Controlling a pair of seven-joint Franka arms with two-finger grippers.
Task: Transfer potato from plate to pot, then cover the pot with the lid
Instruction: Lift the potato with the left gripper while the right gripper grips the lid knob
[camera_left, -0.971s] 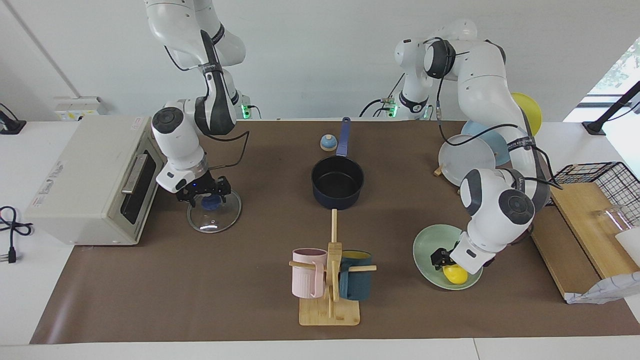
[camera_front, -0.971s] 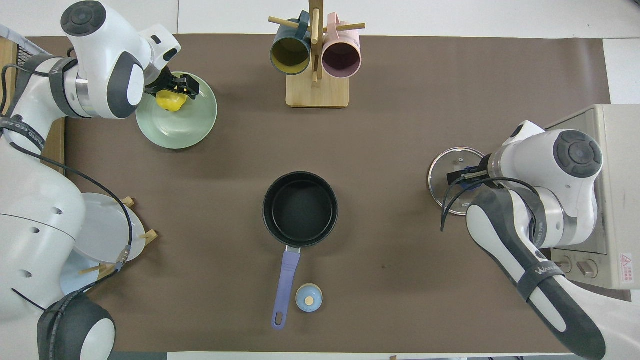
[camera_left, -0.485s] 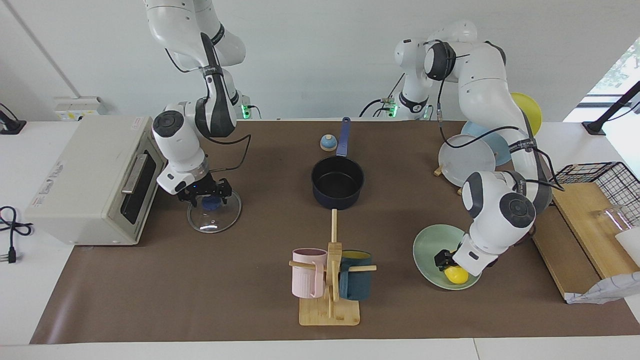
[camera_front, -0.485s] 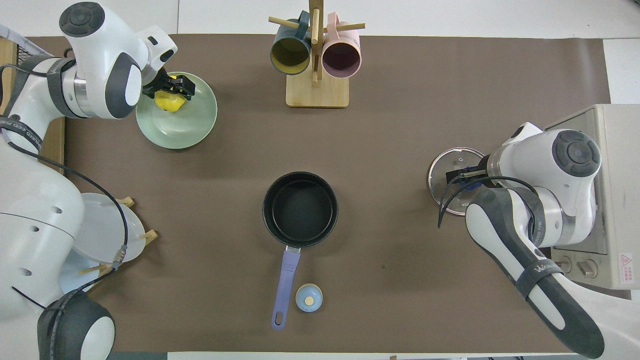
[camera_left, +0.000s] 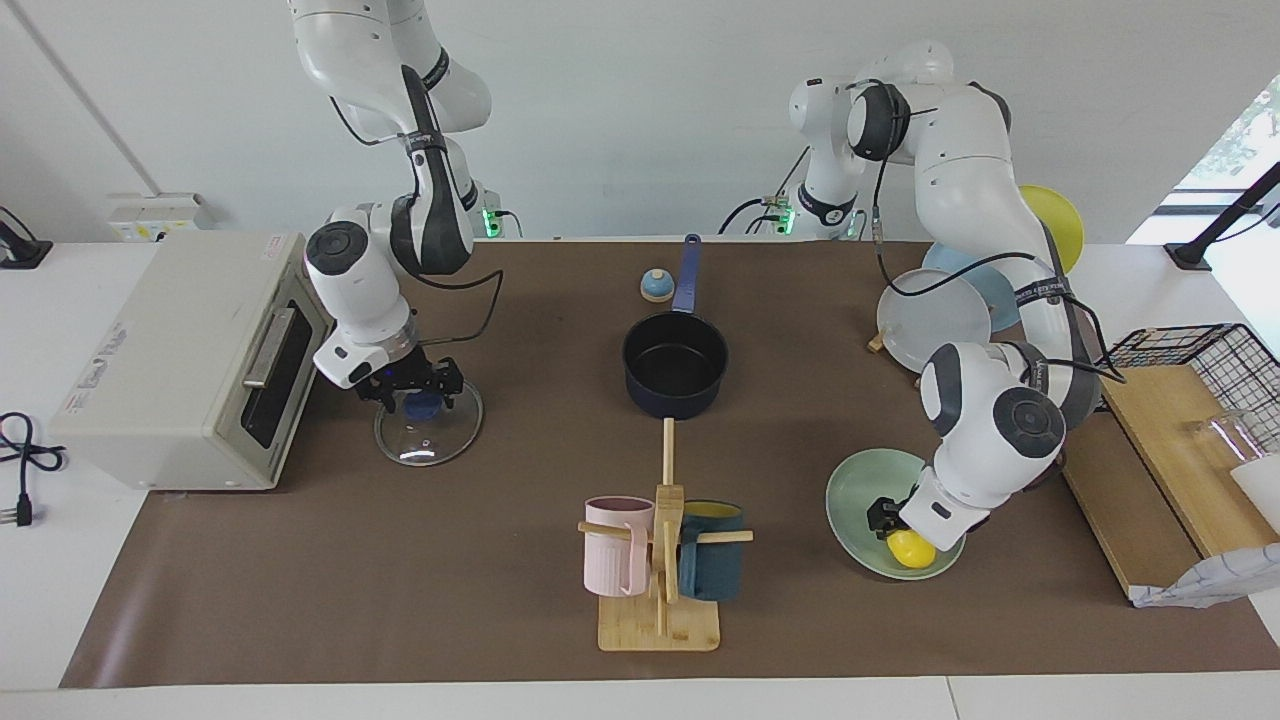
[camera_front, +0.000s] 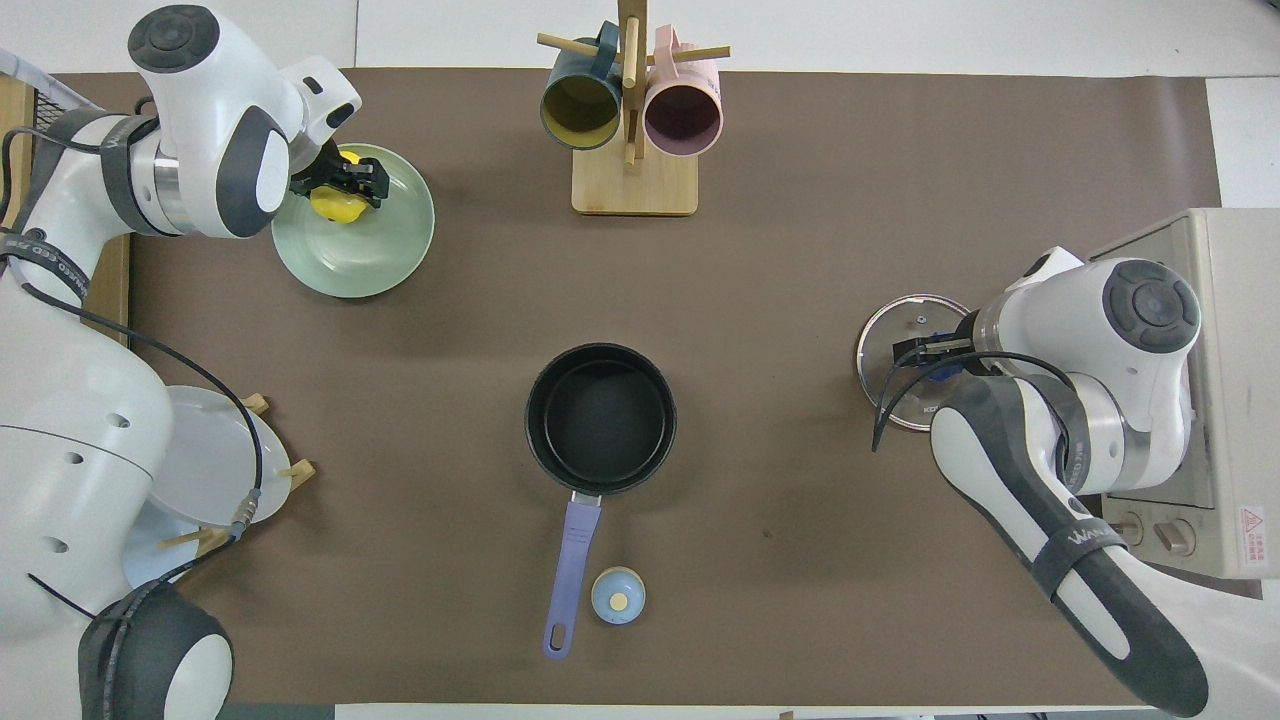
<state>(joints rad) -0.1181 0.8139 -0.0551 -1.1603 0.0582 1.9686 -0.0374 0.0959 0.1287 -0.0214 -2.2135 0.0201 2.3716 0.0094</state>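
— Where do we have our left arm?

— We come in from our base, elbow bent high, forearm dropping steeply to a white wrist turned downward at the far side of the bench. The left pincer (camera_left: 893, 527) (camera_front: 345, 186) hangs low beneath it, its dark fingers (camera_front: 372, 184) set on either side of what sits under them.

— And our right arm?

— We fold it down from the shoulder, the grey-banded forearm sloping to a wrist tilted toward the bench. The right pincer (camera_left: 412, 385) (camera_front: 925, 350) sits low, pointing down. Its fingers stand wide open.
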